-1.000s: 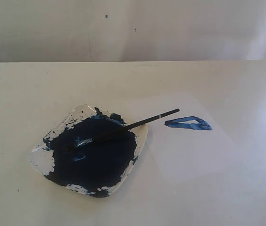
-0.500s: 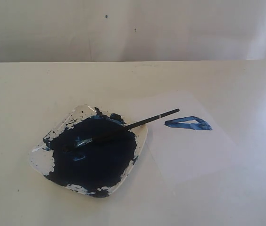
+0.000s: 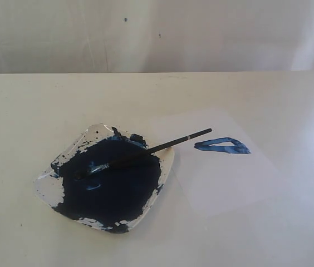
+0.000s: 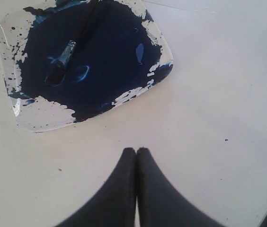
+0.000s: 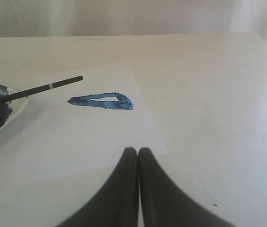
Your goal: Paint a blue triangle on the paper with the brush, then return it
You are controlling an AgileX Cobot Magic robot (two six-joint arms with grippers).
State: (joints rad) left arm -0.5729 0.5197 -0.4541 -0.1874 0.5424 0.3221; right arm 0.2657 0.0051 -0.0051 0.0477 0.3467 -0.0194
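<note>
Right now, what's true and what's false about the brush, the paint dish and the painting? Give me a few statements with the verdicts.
1. The brush lies with its bristles in the paint dish. True.
2. The blue triangle is filled in solid. False: it is an outline, with white paper showing inside.
3. The right tool grips the brush. False: it is shut on nothing, apart from the brush.
4. The brush's handle end sticks out past the dish's rim toward the triangle. True.
5. The left tool stands wide open. False: its jaws are pressed together.
</note>
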